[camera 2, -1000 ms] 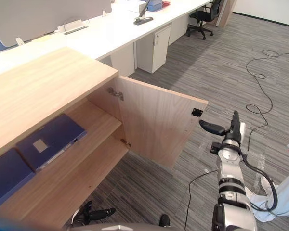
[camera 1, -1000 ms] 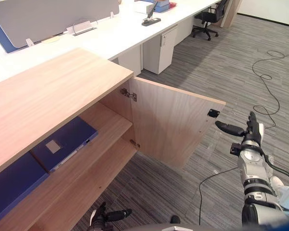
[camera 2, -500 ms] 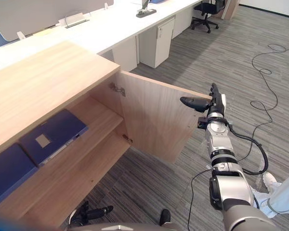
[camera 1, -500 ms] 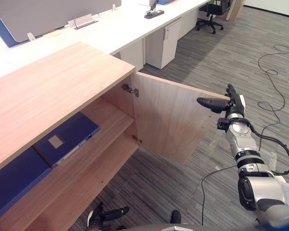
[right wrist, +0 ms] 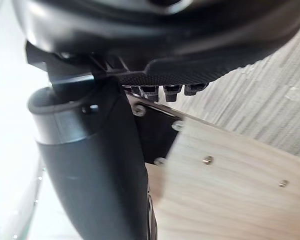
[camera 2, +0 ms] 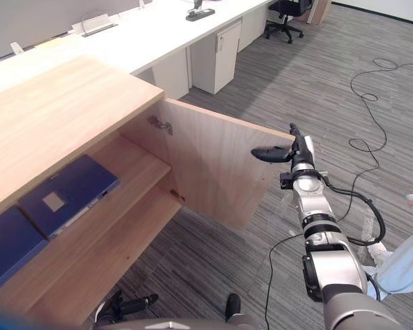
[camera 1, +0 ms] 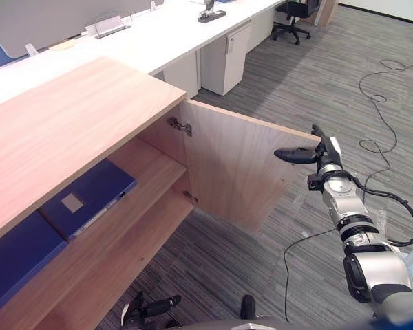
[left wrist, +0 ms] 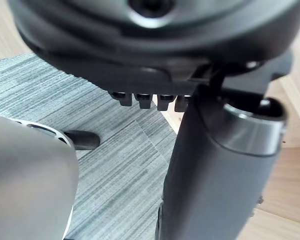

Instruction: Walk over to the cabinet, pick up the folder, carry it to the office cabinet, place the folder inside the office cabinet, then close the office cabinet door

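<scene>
Right hand [camera 1: 322, 155] now at door [camera 1: 241, 172] corner; wrist view: black catch plate [right wrist: 155, 136].

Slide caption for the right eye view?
Robot's open right hand at the top corner of the open light-wood cabinet door; dark blue folder lies on the upper shelf.

Silver-grey right arm [camera 1: 350, 218] banded with black rings, topped by a matte black right hand [camera 1: 321, 155]; chunky smooth thumb, maybe a white cover. Same black on the left hand [camera 1: 151, 307].
</scene>
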Available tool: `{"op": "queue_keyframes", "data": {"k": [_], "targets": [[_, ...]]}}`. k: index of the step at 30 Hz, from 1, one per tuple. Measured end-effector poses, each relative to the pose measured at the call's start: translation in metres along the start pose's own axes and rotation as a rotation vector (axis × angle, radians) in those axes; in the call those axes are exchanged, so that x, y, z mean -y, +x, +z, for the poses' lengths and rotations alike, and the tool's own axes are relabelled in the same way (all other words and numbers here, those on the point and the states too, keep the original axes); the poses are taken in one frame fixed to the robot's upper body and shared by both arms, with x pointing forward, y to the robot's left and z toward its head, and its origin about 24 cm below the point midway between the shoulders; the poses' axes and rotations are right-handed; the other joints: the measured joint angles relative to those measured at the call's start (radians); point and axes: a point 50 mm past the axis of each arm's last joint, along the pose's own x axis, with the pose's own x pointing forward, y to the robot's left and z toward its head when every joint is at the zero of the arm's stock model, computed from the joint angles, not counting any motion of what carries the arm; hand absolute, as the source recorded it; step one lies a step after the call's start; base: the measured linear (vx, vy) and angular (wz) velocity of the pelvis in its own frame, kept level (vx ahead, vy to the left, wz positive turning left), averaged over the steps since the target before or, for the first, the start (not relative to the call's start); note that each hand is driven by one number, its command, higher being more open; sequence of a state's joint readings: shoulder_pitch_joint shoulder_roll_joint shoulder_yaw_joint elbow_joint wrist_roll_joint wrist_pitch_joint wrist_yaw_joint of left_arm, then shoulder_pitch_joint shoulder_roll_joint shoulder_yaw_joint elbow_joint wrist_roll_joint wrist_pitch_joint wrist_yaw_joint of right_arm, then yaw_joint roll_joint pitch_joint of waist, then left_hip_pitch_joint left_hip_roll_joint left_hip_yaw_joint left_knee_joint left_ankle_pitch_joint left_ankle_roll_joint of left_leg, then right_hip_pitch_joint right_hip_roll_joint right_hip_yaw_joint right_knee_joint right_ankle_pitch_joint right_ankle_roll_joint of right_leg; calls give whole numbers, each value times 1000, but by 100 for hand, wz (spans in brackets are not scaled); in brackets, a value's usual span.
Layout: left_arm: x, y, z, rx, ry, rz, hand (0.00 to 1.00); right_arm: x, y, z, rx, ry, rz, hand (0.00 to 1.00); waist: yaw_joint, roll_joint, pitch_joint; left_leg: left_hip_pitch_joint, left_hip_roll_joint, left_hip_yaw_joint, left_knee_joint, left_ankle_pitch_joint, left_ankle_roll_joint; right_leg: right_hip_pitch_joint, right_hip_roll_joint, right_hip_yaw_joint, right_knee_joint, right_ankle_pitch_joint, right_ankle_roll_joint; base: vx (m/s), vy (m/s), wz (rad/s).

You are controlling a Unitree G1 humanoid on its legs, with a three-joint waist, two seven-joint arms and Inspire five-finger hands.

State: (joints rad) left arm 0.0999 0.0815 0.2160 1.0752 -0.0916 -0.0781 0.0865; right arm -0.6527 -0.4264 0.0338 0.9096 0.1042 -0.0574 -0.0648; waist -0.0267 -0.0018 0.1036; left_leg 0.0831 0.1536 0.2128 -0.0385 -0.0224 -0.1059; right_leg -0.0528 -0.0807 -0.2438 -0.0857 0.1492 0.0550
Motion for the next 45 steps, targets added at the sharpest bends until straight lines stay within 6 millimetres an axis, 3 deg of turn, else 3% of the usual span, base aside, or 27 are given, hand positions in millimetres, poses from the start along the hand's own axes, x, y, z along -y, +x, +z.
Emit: {"op": "queue_keyframes", "data": {"k": [3,6,9,12,16,20,23,26,31,33,35,36,41,43,44,45], "targets": [[0,0,0,-4,1,-2,100,-8,-6,-19,-58,-113,74,100,-6,-1,1,3,6,3,-3,-1,-2,-1,7,5,0,0,0,11,5,-7],[-3,1,1,-1,12,-7,100,-12,-19,-34,-79,-395,270,100,-11,-11,7,5,11,22,-3,-3,-5,-9,14,22,1,0,-1,-9,1,-16],[-6,1,0,-7,25,-17,100,-16,-40,-50,-104,-549,499,100,-20,-17,4,3,20,25,-3,-4,-6,-12,24,27,1,-2,-3,-21,-19,-9],[-11,1,-2,-21,51,-18,100,-40,-72,-65,-147,-636,847,100,-36,-27,-2,1,31,27,-1,-3,-11,-13,35,29,1,-7,-10,-45,-28,-5],[-18,2,1,-13,66,0,100,-74,-115,-59,-117,-607,1245,100,-24,-48,-19,-30,45,22,16,-4,-13,-34,47,28,1,-6,-20,-57,-37,2],[-22,3,-1,-26,36,30,100,-107,-149,-19,120,-464,1474,100,-3,-61,-29,-34,49,21,27,-3,-14,-37,50,29,1,-1,-27,-38,-22,0],[-24,3,2,-19,37,44,100,-112,-156,4,258,-392,1475,100,22,-79,-43,-40,48,18,31,-3,-13,-35,48,28,1,1,-28,-67,3,3],[-29,3,1,-24,20,67,100,-113,-158,14,323,-358,1441,100,26,-96,-57,-46,48,14,36,-3,-13,-35,46,25,0,3,-29,-63,3,4],[-29,3,0,-30,25,76,100,-120,-169,2,292,-298,1462,100,30,-92,-65,-52,48,7,43,-3,-13,-35,44,21,0,5,-30,-30,3,3],[-27,3,-1,-32,25,72,100,-121,-171,-10,256,-303,1461,100,32,-82,-66,-53,48,0,44,-3,-13,-33,44,16,0,5,-30,-23,0,7],[-23,3,-2,-35,30,61,100,-123,-169,-36,160,-316,1434,100,43,-68,-69,-52,47,-3,44,-3,-14,-30,43,13,0,5,-30,-22,5,6],[-20,3,-2,-34,35,51,100,-124,-165,-60,73,-354,1396,100,50,-56,-69,-53,45,-8,44,-2,-14,-28,40,7,0,4,-30,-26,11,8],[-10,2,-4,-37,60,27,100,-126,-151,-125,-179,-527,1211,100,54,-13,-56,-53,33,-51,51,-3,-12,0,18,-33,3,-4,-21,-37,23,24],[-3,3,-1,-23,118,6,100,-126,-145,-139,-257,-506,1090,100,56,10,-38,-61,17,-97,73,-24,0,-36,-22,-66,142,-86,0,-36,93,66],[1,3,0,-16,152,-12,100,-126,-143,-147,-310,-475,1023,100,46,17,-31,-68,-11,-163,89,-32,7,-68,-72,-91,294,-160,7,-13,86,92],[3,3,1,-13,176,-18,100,-125,-143,-150,-330,-470,995,100,42,19,-29,-70,-24,-196,93,-35,11,-81,-98,-88,367,-188,5,-1,75,145]]}}
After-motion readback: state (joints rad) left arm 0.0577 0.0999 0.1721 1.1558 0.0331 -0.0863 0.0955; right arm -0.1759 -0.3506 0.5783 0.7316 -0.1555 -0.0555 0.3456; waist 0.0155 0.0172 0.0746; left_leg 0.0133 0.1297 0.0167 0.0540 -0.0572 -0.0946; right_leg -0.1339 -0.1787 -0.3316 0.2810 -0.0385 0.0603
